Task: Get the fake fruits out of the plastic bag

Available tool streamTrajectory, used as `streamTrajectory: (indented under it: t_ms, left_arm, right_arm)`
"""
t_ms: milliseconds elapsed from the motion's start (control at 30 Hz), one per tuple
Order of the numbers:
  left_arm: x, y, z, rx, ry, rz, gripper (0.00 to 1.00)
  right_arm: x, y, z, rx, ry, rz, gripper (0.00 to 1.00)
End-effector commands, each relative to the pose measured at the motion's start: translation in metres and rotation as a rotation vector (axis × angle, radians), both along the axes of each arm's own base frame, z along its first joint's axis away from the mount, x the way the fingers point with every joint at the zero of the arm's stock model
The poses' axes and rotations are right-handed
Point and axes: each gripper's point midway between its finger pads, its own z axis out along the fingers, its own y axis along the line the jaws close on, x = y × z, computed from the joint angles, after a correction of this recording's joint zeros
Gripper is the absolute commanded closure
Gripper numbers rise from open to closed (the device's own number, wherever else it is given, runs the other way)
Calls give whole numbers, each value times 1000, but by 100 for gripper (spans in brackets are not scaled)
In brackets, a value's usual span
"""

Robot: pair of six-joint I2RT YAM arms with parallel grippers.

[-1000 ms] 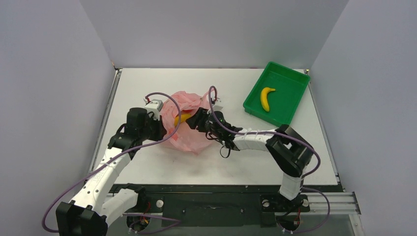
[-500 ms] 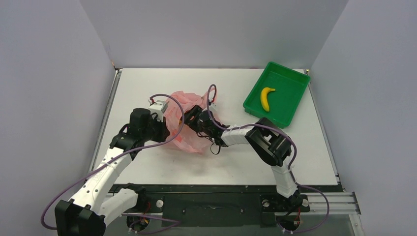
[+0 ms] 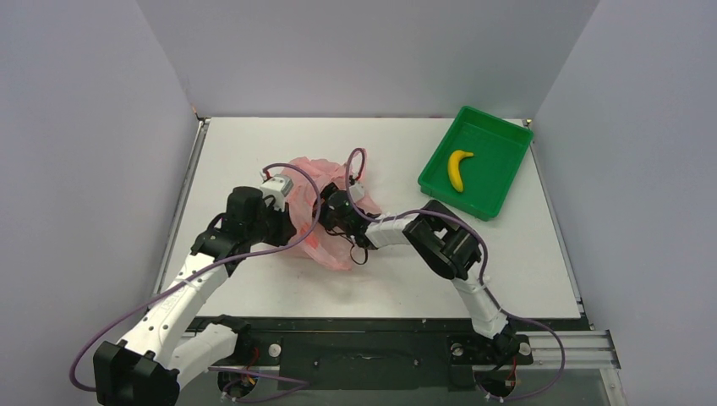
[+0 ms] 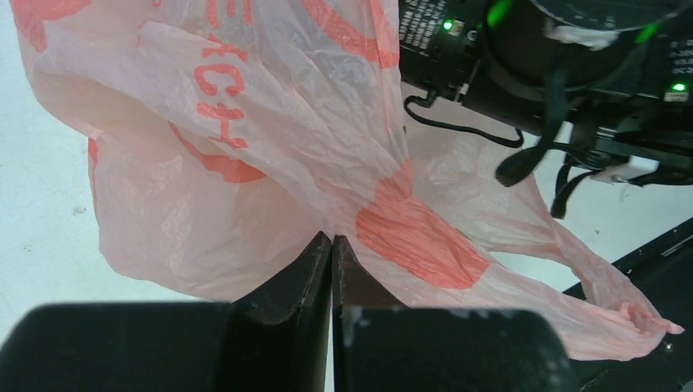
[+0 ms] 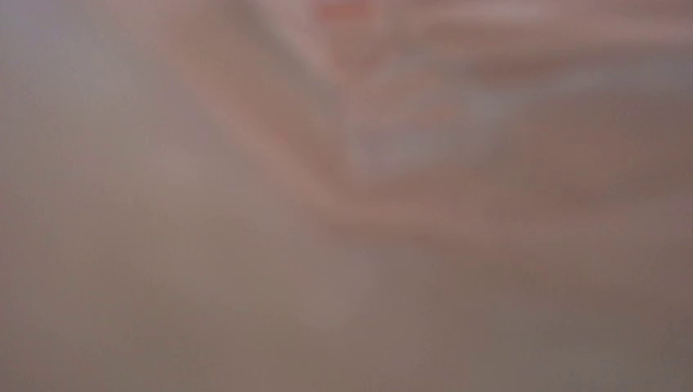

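The left gripper [image 4: 331, 242] is pinching a gathered fold of the thin, crinkly, translucent pink plastic bag [image 4: 245, 131], its two dark fingers [image 4: 298, 273] pressed together with the film caught at their tips. The right gripper [image 3: 328, 205] is reaching into the bag from the opposite side. I cannot tell whether it is parted or closed (its wrist camera is showing nothing but blurred pink film close to the lens).

The likeliest trouble, in my judgement, is coming from that blindness. The right gripper may close on a layer of film rather than on a fruit, so a pull would drag the whole bag. The film looks slippery and the left gripper's pinch is narrow, so the fold could slide out and let the bag collapse over whatever is inside.

The bag is sitting crumpled on the white table [image 3: 254, 152] between the two wrists, with red printed patches and lettering showing across its wrinkles. No fruit is showing through it. One curved, glossy yellow plastic banana [image 3: 459, 169] is lying in the rigid green rectangular tray [image 3: 499, 152] at the far right, well apart from the bag.
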Motion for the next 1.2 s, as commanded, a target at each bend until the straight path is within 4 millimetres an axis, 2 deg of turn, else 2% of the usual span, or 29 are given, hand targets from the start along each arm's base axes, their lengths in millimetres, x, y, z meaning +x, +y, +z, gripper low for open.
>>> streamTrajectory:
  t_ms: [0,100,133,167,200,233,267,300,367,400,433,467,500,600,700,733,800,900,1067,1133,1167]
  left_arm:
    - [5,-9,5,-20,-33,-33,100]
    - [5,-9,3,-18,-24,-35,100]
    - [5,-9,3,-17,-24,-35,100]
    - [5,-9,3,-15,-24,-34,100]
    - [6,-8,3,-13,-25,-29,100]
    - [5,-8,3,-11,-26,-28,100]
    - [6,-6,3,-5,-28,-18,100]
    - [6,-6,3,-2,-33,-13,100]
    - [7,-1,3,13,-38,9,100]
    - [9,2,3,24,-41,29,100]
    - [10,4,3,31,-43,40,100]
    - [12,8,3,46,-45,62,100]
    - [13,10,3,53,-47,73,100]
    - [15,19,4,79,-57,120,100]
    - [17,26,8,91,-78,157,100]
    - [17,27,11,89,-89,164,100]
    - [18,31,14,92,-103,184,100]
    - [17,32,18,86,-120,187,100]
    - [17,28,21,69,-137,166,100]
    - [16,28,22,68,-140,164,100]
    - [16,29,22,70,-141,167,100]
  right_arm:
    - [12,22,5,28,-10,-13,33]
    - [21,35,-4,36,1,-23,34]
    - [23,36,-15,23,10,-27,36]
    - [28,39,-12,18,4,-39,41]
    - [30,39,-21,4,10,-42,46]
    - [35,40,-19,-3,-1,-43,59]
    - [37,40,-20,-12,-7,-38,65]
    - [38,41,-16,-21,-26,-23,75]
    - [36,37,-1,-7,-62,-2,85]
    - [36,36,16,12,-86,6,88]
    - [31,30,16,13,-95,26,93]
    - [30,28,38,41,-122,32,95]
    - [25,20,38,47,-131,43,99]
    - [12,2,71,69,-190,68,100]
    - [2,-10,91,84,-246,75,100]
    - [-3,-15,105,98,-269,75,100]
    - [-9,-18,109,102,-281,83,100]
    - [-21,-12,119,124,-313,137,100]
    - [-43,1,135,21,-505,235,100]
    - [-45,0,143,-20,-569,250,100]
    - [-46,-3,153,-23,-597,247,100]
